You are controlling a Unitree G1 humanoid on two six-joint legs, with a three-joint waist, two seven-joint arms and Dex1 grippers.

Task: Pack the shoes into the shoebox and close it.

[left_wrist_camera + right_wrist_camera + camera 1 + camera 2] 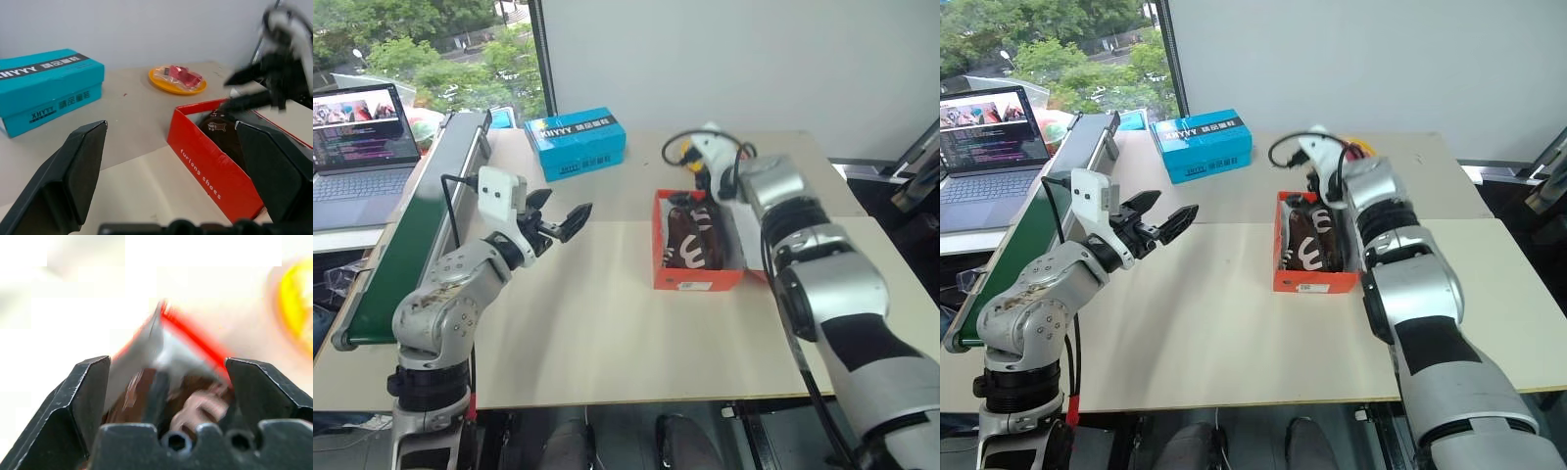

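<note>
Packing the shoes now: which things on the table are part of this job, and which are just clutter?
Job:
- shoebox, open
- shoes, inside it

Clutter:
- blue box
- yellow plate
- laptop, on a side table

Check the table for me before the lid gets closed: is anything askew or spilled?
Nothing stands out. The shoes lie inside the open shoebox, which sits upright on the table. The blue box stands apart, undisturbed.
</note>
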